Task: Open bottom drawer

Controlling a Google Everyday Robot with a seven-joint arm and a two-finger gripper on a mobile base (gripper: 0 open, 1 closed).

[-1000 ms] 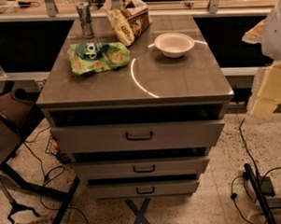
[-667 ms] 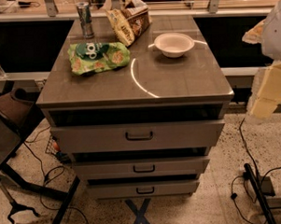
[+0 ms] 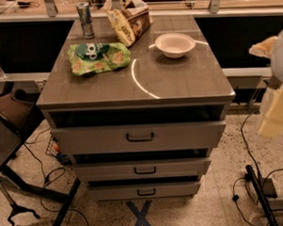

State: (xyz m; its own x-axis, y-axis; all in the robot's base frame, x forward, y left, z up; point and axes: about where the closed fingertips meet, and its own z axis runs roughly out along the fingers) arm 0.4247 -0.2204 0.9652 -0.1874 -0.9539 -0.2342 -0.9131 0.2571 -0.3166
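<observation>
A grey cabinet stands in the middle with three drawers. The bottom drawer (image 3: 145, 191) is the slimmest front, lowest near the floor, with a small dark bar handle (image 3: 146, 192). Above it are the mid-sized drawer (image 3: 141, 169) and the tallest top drawer (image 3: 139, 137). Each front has a dark gap above it. My gripper (image 3: 274, 104) shows as pale, blurred arm parts at the right edge, well right of the cabinet and above the bottom drawer's height, touching nothing.
On the cabinet top (image 3: 178, 82) lie a green snack bag (image 3: 99, 58), a can (image 3: 85, 19), a brown bag (image 3: 130, 21) and a white bowl (image 3: 175, 44). A chair (image 3: 10, 125) and cables are at the left, a stand (image 3: 260, 190) at the right, a blue tape X (image 3: 140, 217) on the floor.
</observation>
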